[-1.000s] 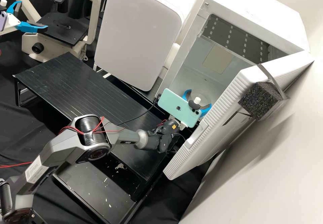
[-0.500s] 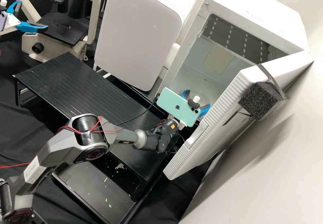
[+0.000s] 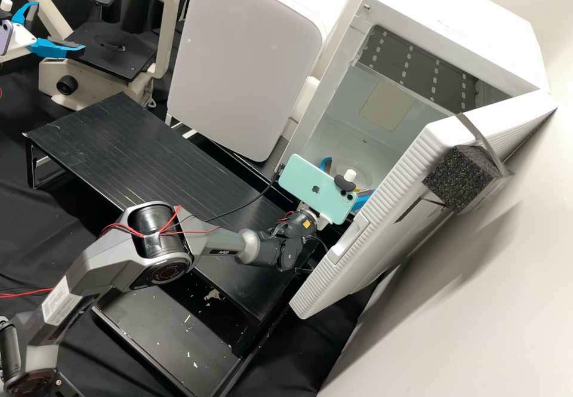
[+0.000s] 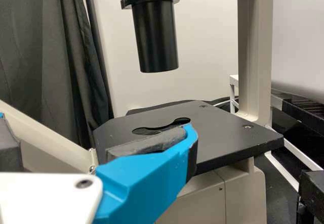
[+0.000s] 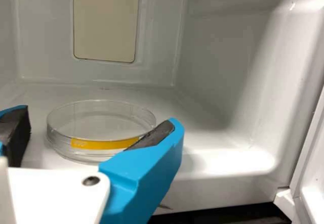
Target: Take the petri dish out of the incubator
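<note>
Item: clear round petri dish with a yellow label strip point(image 5: 100, 130), on the floor of the white box-shaped incubator point(image 3: 465, 33), right half of the high view. Right gripper point(image 5: 96, 120): blue fingers apart, to either side of the dish (contact: cannot tell). Left gripper point(image 3: 59, 27): upper left, likewise spread, holding nothing. Hazards: an off-centre close could push the dish; a high pinch might lift only its lid; a wide exit could knock the white ribbed door point(image 3: 370, 236). Views: high, mint-green phone point(image 3: 316, 188) masking the grasp; right wrist, label and rim plain.
</note>
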Tool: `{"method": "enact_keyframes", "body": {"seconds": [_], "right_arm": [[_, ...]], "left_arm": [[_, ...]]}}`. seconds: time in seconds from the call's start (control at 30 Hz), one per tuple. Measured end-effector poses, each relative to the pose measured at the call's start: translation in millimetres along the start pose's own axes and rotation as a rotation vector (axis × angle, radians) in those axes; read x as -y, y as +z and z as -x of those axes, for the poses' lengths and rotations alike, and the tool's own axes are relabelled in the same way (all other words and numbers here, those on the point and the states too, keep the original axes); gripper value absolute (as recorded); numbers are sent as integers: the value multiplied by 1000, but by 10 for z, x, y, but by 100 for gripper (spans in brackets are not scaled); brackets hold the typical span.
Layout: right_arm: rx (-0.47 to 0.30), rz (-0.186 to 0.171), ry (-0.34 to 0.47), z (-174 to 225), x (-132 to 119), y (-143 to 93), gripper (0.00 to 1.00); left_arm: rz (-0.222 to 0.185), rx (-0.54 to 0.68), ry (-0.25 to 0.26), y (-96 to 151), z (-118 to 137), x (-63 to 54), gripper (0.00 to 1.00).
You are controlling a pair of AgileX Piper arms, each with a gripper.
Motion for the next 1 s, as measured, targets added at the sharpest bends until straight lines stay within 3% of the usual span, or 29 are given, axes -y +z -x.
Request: {"method": "enact_keyframes", "body": {"seconds": [0.27,0.7,0.97,1.0], "right_arm": [[-10,19,18,-78,-76,-11,100],[61,29,60,-151,-253,152,100],[68,25,56,-167,-225,210,100],[68,25,56,-167,-225,210,0]], "left_arm": [[0,0,0,0,0,0,100],[0,0,0,0,0,0,100],[0,0,0,0,0,0,100],[0,0,0,0,0,0,100]]}}
